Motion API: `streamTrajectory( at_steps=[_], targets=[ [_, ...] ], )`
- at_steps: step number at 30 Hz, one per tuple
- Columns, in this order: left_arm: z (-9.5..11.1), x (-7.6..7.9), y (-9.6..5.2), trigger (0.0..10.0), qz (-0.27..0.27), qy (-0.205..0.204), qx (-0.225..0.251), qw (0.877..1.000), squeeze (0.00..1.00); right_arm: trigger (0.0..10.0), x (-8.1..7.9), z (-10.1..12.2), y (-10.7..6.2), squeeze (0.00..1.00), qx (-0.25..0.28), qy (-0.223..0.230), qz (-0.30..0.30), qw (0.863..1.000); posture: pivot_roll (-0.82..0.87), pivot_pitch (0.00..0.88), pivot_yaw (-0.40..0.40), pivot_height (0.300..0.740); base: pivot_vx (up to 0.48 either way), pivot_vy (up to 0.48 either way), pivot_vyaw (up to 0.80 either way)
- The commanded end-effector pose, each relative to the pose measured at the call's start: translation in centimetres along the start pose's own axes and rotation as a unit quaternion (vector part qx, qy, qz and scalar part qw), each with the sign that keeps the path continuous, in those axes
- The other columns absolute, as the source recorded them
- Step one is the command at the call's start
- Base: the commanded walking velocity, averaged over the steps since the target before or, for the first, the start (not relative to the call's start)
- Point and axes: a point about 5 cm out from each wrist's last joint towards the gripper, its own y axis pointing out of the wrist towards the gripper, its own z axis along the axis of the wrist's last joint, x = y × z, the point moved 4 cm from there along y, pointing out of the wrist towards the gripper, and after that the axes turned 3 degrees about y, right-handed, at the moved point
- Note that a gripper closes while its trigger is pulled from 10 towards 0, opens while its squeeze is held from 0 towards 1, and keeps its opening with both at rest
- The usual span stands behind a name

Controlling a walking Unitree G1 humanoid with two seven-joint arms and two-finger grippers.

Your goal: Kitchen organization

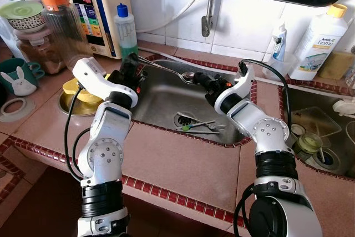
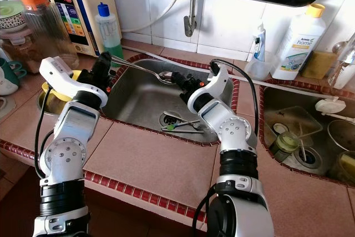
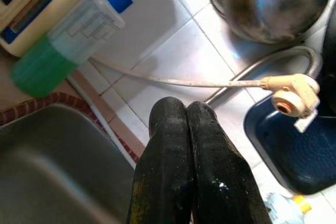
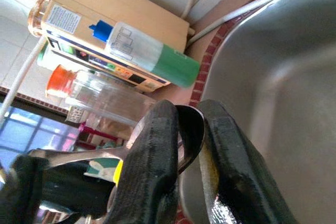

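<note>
Here both tools, left (image 1: 132, 64) and right (image 1: 201, 78), pinch one spoon (image 1: 166, 71); "home" bottle (image 1: 317, 41) apparently nearby.

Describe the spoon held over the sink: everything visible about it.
The spoon looks like shiny metal, with a thin handle and an oval bowl. It slants down toward the bowl above the steel sink, apart from the cutlery at the drain. The left gripper pinches the handle end; the right gripper closes around the bowl, whose hollow shows between its fingers.
</note>
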Motion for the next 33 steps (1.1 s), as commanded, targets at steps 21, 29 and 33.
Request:
streamTrajectory(
  at_steps=[21, 29, 33],
  targets=[
    [-2.3, -0.9, -1.0, 10.0, 0.028, 0.011, -0.033, 0.999, 0.0, 0.0, -1.2, 0.5, 0.5, 0.0, 0.008, 0.01, 0.021, 1.0, 0.08, 0.035, -0.016, 0.74, 0.0, 0.0, 0.0],
    [-2.5, -1.3, -1.1, 10.0, 0.032, 0.013, -0.036, 0.999, 1.0, 0.0, -1.1, 0.7, 0.5, 0.0, 0.015, 0.009, 0.018, 1.0, 0.08, 0.034, -0.015, 0.74, 0.0, 0.0, 0.0],
    [-2.6, -1.3, -1.1, 10.0, 0.034, 0.016, -0.038, 0.999, 1.0, 0.0, -1.0, 0.8, 0.5, 0.0, 0.017, 0.009, 0.015, 1.0, 0.08, 0.035, -0.014, 0.74, 0.0, 0.0, 0.0]
  ],
)
